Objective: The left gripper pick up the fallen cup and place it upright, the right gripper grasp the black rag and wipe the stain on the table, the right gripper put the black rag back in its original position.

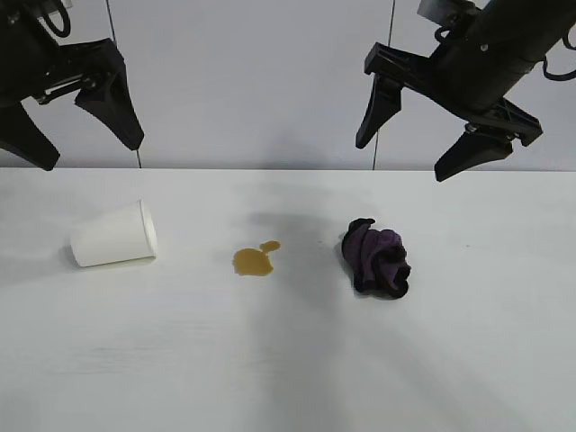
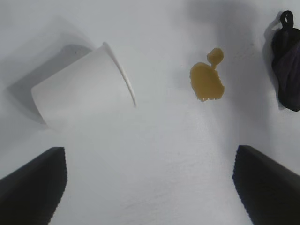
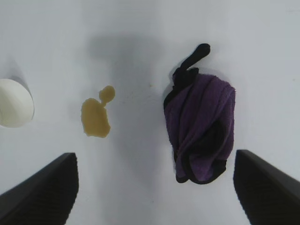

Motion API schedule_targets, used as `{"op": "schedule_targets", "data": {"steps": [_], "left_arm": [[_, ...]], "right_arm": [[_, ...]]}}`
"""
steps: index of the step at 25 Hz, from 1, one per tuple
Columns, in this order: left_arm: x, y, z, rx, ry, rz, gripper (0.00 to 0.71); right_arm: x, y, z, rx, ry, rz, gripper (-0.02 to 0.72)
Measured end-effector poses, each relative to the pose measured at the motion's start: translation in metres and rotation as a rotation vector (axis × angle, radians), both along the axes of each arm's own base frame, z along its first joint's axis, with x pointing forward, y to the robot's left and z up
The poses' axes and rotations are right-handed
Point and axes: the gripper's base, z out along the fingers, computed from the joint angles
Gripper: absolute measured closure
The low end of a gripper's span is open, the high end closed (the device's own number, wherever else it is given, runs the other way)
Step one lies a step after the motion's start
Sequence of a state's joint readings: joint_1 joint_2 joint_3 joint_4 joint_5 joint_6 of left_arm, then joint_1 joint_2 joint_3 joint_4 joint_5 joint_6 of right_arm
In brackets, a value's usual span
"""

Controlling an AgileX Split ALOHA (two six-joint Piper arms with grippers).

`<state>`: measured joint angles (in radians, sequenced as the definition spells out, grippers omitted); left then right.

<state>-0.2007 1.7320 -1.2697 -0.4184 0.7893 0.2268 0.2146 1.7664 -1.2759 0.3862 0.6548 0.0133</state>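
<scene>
**Student:** What does the layout show, and why are the arms placed as they are?

**Instructor:** Three things lie in a row on the table (image 1: 288,378). The cup (image 1: 115,235) lies on its side at the exterior view's left, its rim toward the stain (image 1: 255,259) in the middle. The black rag (image 1: 378,258) sits bunched at the right, well apart from the stain. The left gripper (image 1: 88,135) hangs above the cup and the right gripper (image 1: 409,144) above the rag. Each arm seems stationed over its own object, so neither need cross the other.

**Student:** Are the pincers holding anything?

**Instructor:** No. Both stand spread wide and empty, angled down at the table, clear of everything. The wide spread suits the cup's body and the lumpy cloth.

**Student:** How far along is the work?

**Instructor:** Nothing appears done: cup fallen, stain unwiped, rag untouched.

**Student:** Any labels or writing?

**Instructor:** None readable. The cup is plain white, the rag black and purple without a tag in sight.
</scene>
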Motion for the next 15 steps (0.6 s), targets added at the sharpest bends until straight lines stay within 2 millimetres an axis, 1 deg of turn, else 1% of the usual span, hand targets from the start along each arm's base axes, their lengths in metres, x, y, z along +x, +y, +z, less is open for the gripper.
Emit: {"op": "schedule_targets", "data": {"steps": [15], "left_arm": [[0.0007,0.0,0.0003,-0.001,-0.007,0.003,0.017]], "right_arm": [[-0.0001,0.0,0.0,0.0,0.001,0.0,0.081]]}}
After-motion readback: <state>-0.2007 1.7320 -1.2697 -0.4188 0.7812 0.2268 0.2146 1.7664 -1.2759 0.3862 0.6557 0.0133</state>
